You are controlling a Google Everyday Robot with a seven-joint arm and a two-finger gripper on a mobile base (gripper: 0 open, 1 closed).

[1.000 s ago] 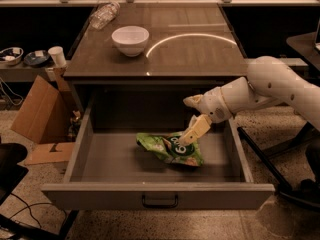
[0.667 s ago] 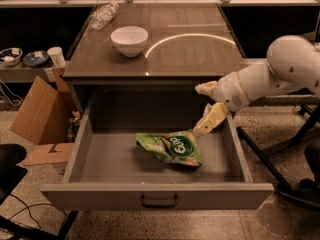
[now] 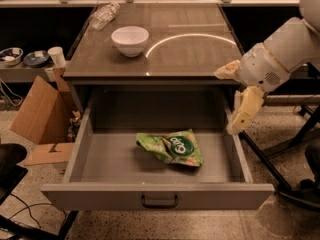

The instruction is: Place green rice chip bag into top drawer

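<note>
We see the crinkled light-green foil rice chip bag [image 3: 172, 147] lying flat on the floor of the wide, shallow grey metal top drawer [image 3: 157, 196], which stands pulled open. The bag is a little right of centre, its dark green round logo facing up. Our cream-coloured two-finger gripper [image 3: 226, 102] hangs over the drawer's right wall, beside the brown table [image 3: 200, 59] edge, fingers spread and grasping nothing. A round white bowl [image 3: 130, 40] sits on the table.

I see crinkled glossy foil on the green rice chip bag [image 3: 172, 147], matt grey metal on the top drawer [image 3: 90, 196], and smooth cream plastic on the gripper [image 3: 230, 101], spread wide at the drawer's two o'clock.
</note>
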